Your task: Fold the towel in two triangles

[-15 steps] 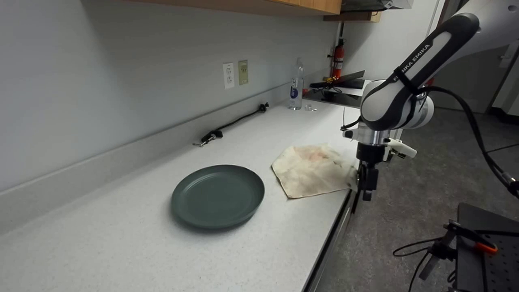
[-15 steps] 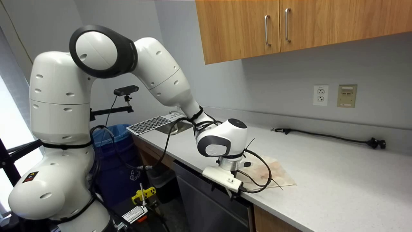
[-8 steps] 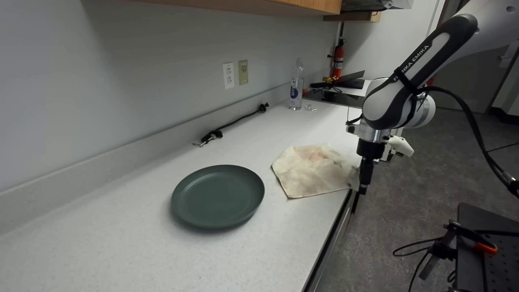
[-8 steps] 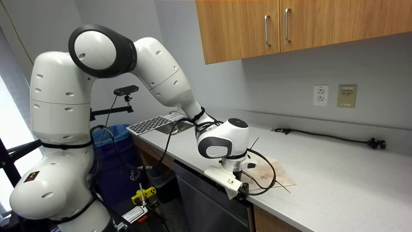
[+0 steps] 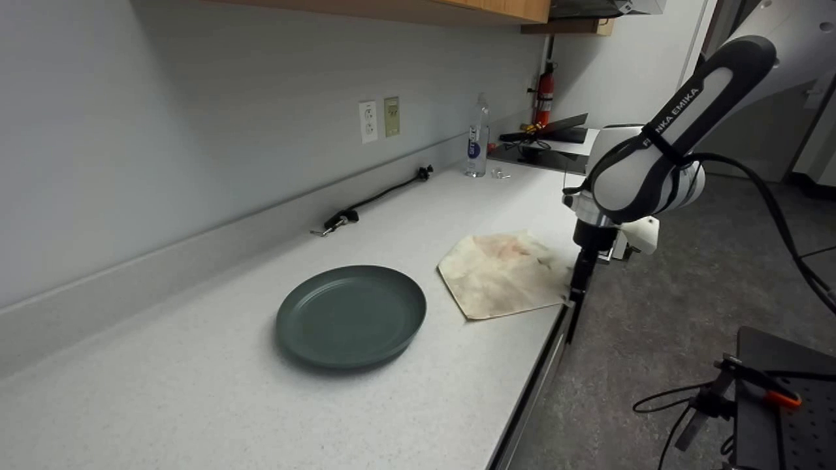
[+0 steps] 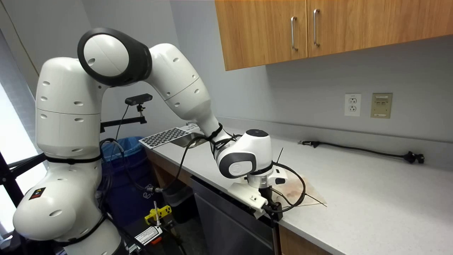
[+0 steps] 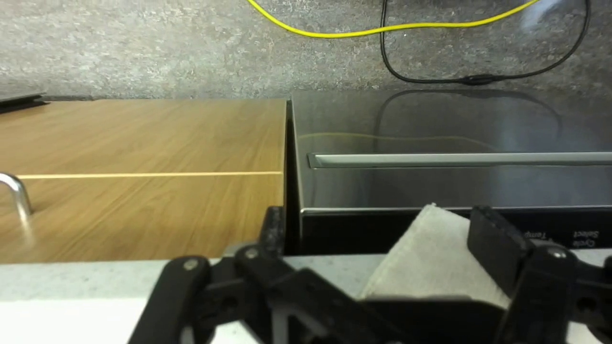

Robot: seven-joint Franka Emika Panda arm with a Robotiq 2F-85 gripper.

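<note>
Cream-beige cloth, thin and creased, clouded with tan and a pinkish patch: towel (image 5: 503, 281), angular in outline, laid out on the countertop (image 5: 196, 405) directly beside the gripper (image 7: 385, 238). In the wrist view a pale, matt, pointed corner is shown past the countertop's edge.

Gripper: black, jointed, block-tipped; released, its two fingers (image 7: 495, 248) set wide apart. That corner is seen between them, partly covered by one finger; whether the cloth is touched cannot be told.

Countertop: pale, smooth, finely speckled; its straight edge is placed just by the gripper.

Plate (image 5: 351, 316): dark green, round, matt, with a raised rim; set well apart from the gripper, the towel being laid between.

Bottle (image 5: 478, 140): clear, tall, upright, labelled; stood near the wall (image 5: 228, 117), well apart from the gripper.

Rod (image 6: 361, 148): black, slim, with a fitting at each end; laid along the wall, well apart from the gripper, and shown in both exterior views.

Cabinet front (image 7: 143, 143): wood-grained, flat, fitted with a bent metal handle (image 7: 19, 193); seen past the opposite finger.

Appliance front (image 7: 454, 119): dark, glossy, with a straight pale bar; seen past the gap between the fingers.

Floor (image 7: 143, 48): grey, mottled, crossed by a yellow cable (image 7: 344, 34) and a black cable (image 7: 430, 80); shown farthest from the gripper.
</note>
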